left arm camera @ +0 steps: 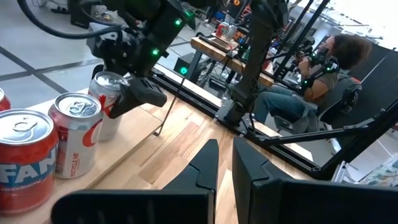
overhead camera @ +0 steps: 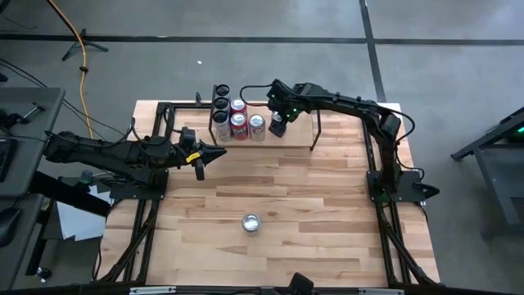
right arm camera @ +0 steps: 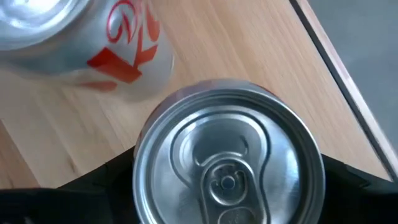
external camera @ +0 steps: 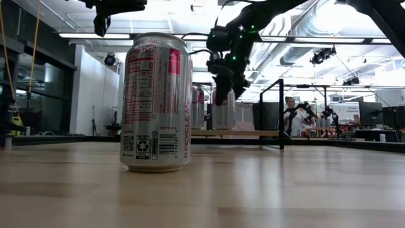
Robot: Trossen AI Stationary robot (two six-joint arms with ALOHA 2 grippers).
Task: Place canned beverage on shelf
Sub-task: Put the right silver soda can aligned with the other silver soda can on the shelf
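The left claw (overhead camera: 214,154) hangs over the left part of the counter (overhead camera: 311,213), fingers pressed together and holding nothing; it sits clear of the working zone, which looks like a waiting pose that keeps the way open for the other arm.

Just right of it, at the far edge, stands the shelf (overhead camera: 299,131), a pale plank on thin black uprights. A cluster of cans (overhead camera: 238,123) is already grouped on its left end in tight rows, and packing them like this leaves the plank's right half bare for more.

At the right edge of that cluster the right claw (overhead camera: 278,124) reaches in from the right side, pointing down over a can (right arm camera: 229,174). The right wrist view looks straight onto the can's silver lid, with a dark finger on either side of the body. The fingers are spread about as wide as the can; I cannot tell whether they pinch it or have let go. The can stands upright on the plank just beside a red-and-white neighbour (right arm camera: 93,37), so this placement seems done or nearly so.

Near the front of the counter, well apart from the shelf, one more can (overhead camera: 251,222) stands upright, probably next in line.
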